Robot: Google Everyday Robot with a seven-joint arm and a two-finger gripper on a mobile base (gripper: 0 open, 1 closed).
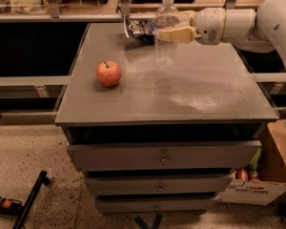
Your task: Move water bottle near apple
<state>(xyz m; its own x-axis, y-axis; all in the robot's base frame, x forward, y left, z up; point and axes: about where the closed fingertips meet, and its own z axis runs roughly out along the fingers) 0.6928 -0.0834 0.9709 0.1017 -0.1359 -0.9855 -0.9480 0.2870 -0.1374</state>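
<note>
Grey cabinet top (205, 94) | upper centre: gripper (163, 33) clasps water bottle (165, 55) | risk: bottle could topple on release or knock apple (108, 73) rolling

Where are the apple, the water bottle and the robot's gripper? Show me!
apple (108, 74), camera view, middle of its red skin.
water bottle (165, 54), camera view, clear ribbed lower body.
gripper (162, 33), camera view, between its fingertips, clamped on the water bottle's middle.
</note>
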